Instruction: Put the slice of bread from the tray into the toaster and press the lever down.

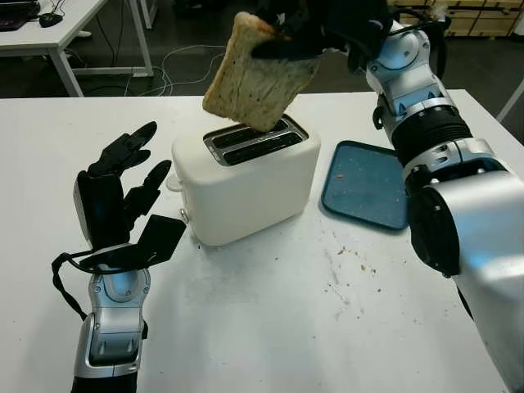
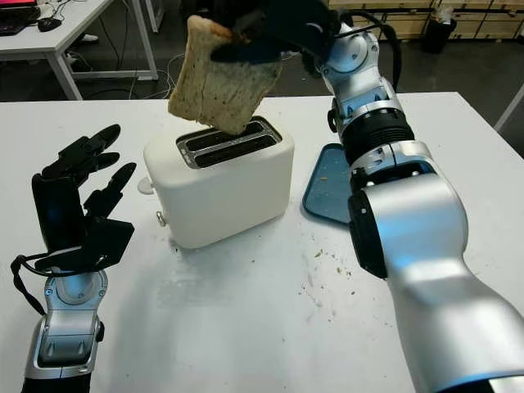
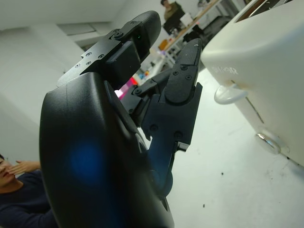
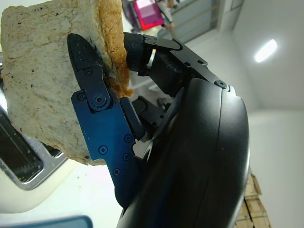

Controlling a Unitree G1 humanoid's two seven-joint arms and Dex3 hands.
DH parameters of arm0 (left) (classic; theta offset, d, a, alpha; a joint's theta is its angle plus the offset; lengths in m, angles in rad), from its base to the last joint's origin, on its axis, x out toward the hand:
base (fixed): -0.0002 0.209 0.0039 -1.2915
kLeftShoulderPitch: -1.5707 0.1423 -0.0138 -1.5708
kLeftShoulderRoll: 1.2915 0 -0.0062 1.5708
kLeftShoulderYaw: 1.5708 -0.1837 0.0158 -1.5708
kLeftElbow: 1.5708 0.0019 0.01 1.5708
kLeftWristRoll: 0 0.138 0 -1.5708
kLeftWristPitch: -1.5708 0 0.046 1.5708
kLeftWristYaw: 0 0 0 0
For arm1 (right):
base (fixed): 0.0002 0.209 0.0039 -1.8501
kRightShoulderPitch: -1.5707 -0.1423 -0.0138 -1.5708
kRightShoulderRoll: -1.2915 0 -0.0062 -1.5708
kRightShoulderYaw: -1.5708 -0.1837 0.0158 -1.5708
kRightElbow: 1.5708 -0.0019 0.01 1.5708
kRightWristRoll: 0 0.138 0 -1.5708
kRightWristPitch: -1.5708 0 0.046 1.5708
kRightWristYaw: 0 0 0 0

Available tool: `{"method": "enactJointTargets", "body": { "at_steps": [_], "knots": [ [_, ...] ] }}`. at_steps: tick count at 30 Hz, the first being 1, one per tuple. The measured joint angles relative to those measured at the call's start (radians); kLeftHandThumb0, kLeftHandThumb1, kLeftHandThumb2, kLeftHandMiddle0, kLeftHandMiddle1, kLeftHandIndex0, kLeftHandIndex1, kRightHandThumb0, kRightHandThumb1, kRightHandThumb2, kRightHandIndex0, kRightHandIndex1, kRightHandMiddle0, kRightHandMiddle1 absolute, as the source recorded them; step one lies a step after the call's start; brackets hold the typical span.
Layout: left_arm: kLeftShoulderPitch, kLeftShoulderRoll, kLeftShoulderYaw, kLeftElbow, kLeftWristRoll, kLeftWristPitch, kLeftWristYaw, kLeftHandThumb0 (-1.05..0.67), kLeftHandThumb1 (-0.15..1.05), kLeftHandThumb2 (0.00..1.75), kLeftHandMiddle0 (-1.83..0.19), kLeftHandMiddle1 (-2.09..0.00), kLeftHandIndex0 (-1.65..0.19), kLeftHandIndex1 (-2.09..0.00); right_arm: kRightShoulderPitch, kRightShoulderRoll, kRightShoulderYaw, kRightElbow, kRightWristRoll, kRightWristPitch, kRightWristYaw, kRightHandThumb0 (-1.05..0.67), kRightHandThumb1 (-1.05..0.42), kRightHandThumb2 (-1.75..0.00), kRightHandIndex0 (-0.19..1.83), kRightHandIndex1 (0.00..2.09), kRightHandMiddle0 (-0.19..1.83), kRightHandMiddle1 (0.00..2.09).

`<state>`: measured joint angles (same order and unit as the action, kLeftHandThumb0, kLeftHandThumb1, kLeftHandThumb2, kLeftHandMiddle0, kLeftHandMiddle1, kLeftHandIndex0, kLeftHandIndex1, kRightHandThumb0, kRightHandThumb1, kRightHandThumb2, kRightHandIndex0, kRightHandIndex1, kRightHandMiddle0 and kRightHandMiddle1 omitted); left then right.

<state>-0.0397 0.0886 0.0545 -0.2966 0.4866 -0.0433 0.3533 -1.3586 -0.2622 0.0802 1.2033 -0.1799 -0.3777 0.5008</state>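
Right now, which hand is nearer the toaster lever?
Left. The left hand is open beside the lever; the right hand holds the bread above the slots.

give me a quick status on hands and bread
Right hand grips bread above the toaster slots, not yet in. Left hand open beside toaster. Tray empty; slots unobstructed.

The right hand [image 1: 315,29] runs off the picture's top edge; the slice of bread [image 1: 258,78] hides part of the toaster [image 1: 246,184] slots' middle — the tray [image 1: 366,184]'s right edge sits behind the forearm.
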Motion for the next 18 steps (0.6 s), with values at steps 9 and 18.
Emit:
{"method": "enactJointTargets", "body": {
  "at_steps": [9, 18],
  "knots": [
    [0.002, -0.002, -0.001, 0.000, 0.006, 0.000, 0.000, -0.26, 0.88, 0.00, -0.74, -0.57, -0.89, -0.01, 0.048, 0.000, 0.020, 0.019, -0.030, -0.011, -0.007, -0.48, -0.92, -0.29, 1.20, 1.75, 1.03, 1.75],
    [0.009, -0.002, 0.000, 0.000, 0.004, 0.000, 0.000, -0.25, 0.89, 0.00, -0.74, -0.57, -0.88, -0.01, 0.081, -0.009, 0.052, 0.023, -0.054, -0.025, -0.010, -0.45, -0.92, -0.31, 1.20, 1.75, 1.03, 1.75]
  ]
}}
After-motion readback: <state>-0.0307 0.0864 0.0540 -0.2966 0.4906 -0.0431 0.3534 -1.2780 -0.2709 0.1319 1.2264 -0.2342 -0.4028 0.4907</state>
